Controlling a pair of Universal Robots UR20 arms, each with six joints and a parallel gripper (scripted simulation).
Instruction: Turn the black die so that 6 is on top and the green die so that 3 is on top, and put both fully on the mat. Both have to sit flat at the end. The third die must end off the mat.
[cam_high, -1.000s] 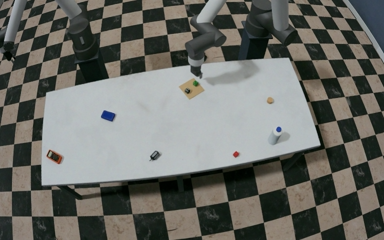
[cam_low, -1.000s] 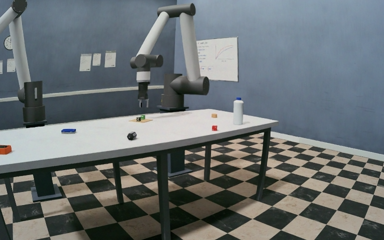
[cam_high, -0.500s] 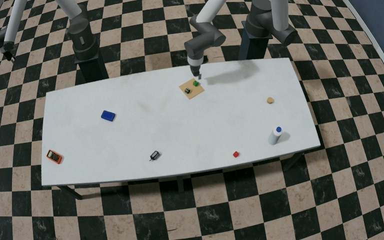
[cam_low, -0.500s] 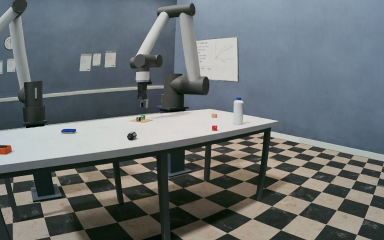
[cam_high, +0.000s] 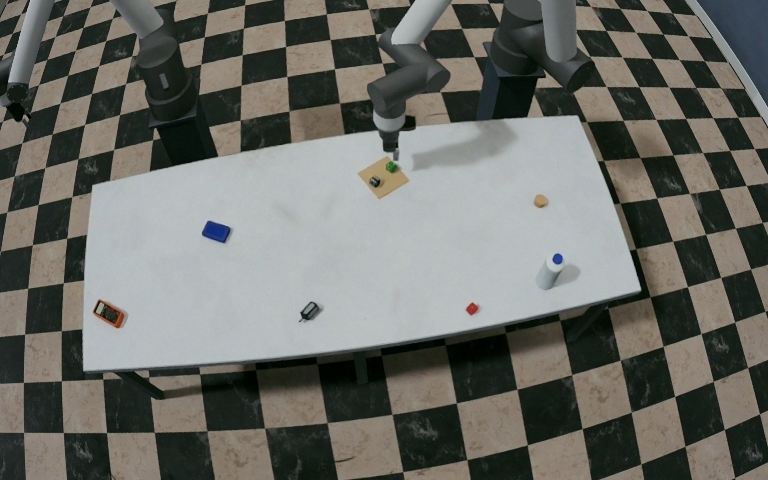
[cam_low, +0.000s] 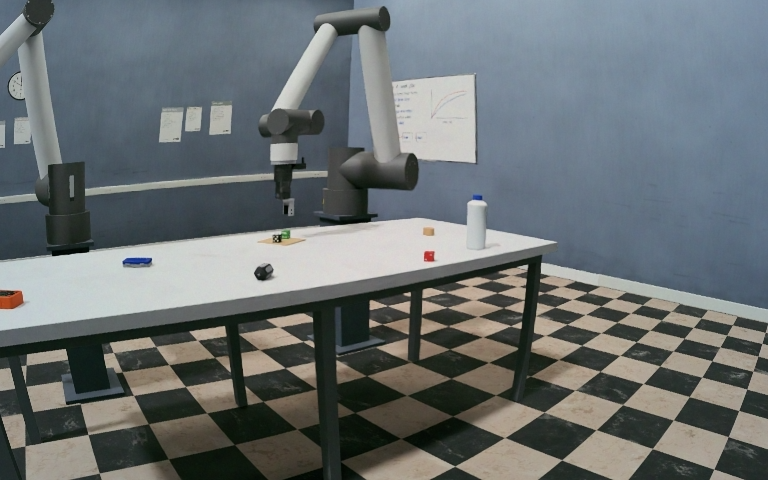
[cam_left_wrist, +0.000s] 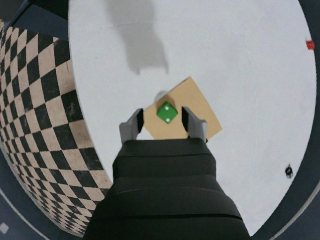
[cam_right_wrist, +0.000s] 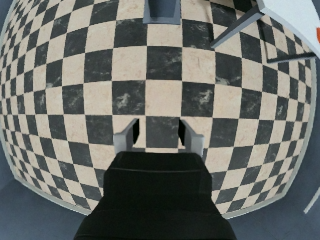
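Green die (cam_high: 390, 166) (cam_low: 285, 233) (cam_left_wrist: 167, 112) showing what looks like a two on the mat (cam_high: 385, 186) (cam_low: 291, 241) (cam_left_wrist: 200, 107), and the left gripper (cam_high: 394, 153) (cam_low: 288, 208) (cam_left_wrist: 162, 115) hovers over it, fingers wide, nothing held! Black die (cam_high: 374, 181) (cam_low: 276, 238) sits at its eight o'clock from the top; red die (cam_high: 471, 308) (cam_low: 429, 256) (cam_left_wrist: 310, 45) is off the mat, toward five. Turning green looks like the job: square up, descend, grip. Right gripper (cam_high: 23, 117) (cam_right_wrist: 158, 132), also open, waits out at nine.

Green die (cam_high: 391, 166) (cam_low: 286, 233) (cam_left_wrist: 167, 113): upper face shows two pips. Whiteboard (cam_low: 453, 141): handwriting and plotted curves, wording illegible. Wall sheets (cam_low: 171, 125): print illegible.
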